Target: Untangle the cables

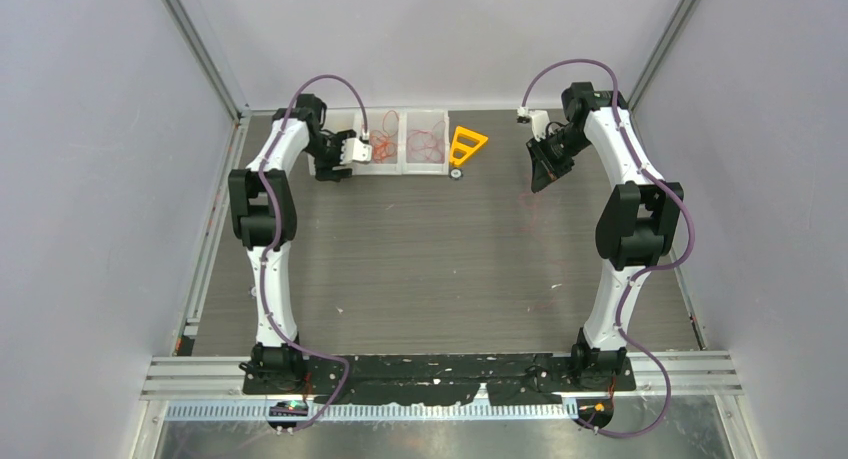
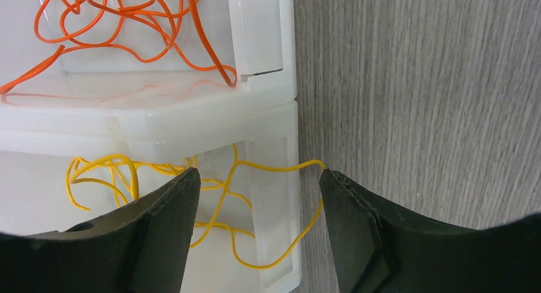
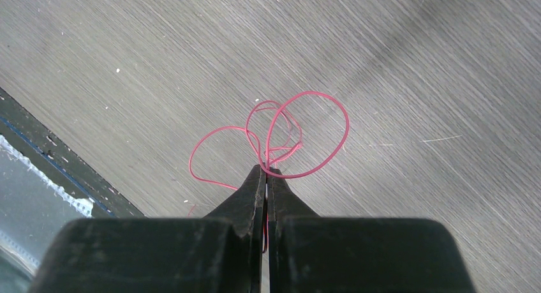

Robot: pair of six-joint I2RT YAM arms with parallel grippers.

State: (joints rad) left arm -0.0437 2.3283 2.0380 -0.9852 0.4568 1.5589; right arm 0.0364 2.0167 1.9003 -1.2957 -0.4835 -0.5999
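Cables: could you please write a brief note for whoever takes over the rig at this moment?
Left gripper: open, over the bin holding the yellow wire; one loop hangs over the bin's wall.
Right gripper: shut on the red wire, above the table.
Done: the orange wire lies alone in the neighbouring bin.
Left: set the red wire down apart; probably tuck in the yellow loop.

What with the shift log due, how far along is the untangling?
Done: orange strands lie alone in one white bin, yellow strands in the neighbouring bin, one loop hanging over its rim. In hand: the right fingers are shut on a red strand above the table; the left fingers stand open and empty. Left: probably binning the red strand and tucking in that loop.
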